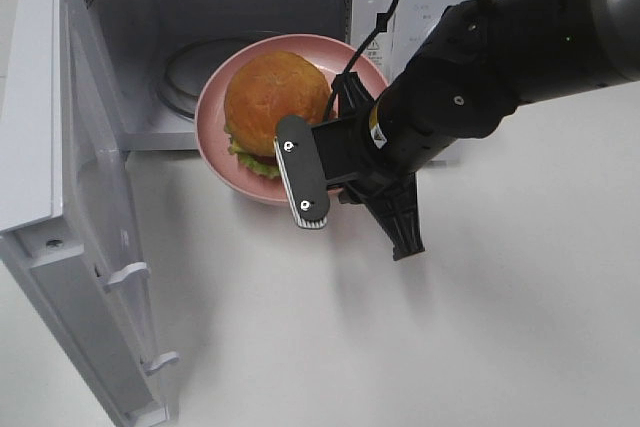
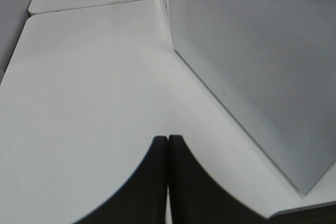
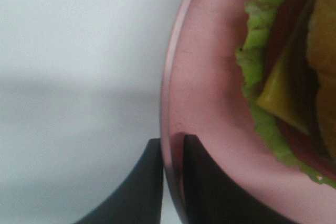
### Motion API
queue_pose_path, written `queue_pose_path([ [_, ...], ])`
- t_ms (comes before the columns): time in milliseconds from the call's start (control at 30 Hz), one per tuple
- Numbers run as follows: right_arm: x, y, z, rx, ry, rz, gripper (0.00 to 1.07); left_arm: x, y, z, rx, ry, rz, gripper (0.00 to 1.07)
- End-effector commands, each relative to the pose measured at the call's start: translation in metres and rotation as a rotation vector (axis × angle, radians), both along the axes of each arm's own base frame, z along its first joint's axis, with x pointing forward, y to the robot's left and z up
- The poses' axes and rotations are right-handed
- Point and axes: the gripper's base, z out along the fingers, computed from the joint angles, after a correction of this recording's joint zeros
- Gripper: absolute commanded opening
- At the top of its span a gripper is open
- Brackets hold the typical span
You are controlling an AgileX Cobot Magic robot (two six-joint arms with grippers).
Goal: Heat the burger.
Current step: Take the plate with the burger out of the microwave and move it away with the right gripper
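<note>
Right end effector (image 3: pixel 172 153) pinches the round pink plate's (image 1: pixel 215 97) rim, centre frame, keeping the golden-bun burger (image 1: pixel 275 97) level before the open white microwave (image 1: pixel 130 67). Left end effector (image 2: pixel 167 145): pressed together, idle.

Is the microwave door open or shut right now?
Open: the microwave door is swung wide toward the camera, its cavity exposed behind the burger on its pink plate.

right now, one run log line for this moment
stage: carrying plate to microwave | right gripper: shut on plate rim | burger: on plate | door: open | left gripper: shut, idle
</note>
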Motion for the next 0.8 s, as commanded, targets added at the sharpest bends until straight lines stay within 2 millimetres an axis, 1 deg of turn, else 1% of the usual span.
queue_pose_path([
  [33, -0.0030, -0.0006, -0.0009, -0.006, -0.018, 0.004, 0.62, -0.0024, 0.0000, 0.0002, -0.011, -0.031, -0.001, 0.00],
  [800, -0.0030, -0.0006, -0.0009, -0.006, -0.018, 0.004, 0.62, -0.0024, 0.0000, 0.0002, -0.011, -0.031, -0.001, 0.00],
])
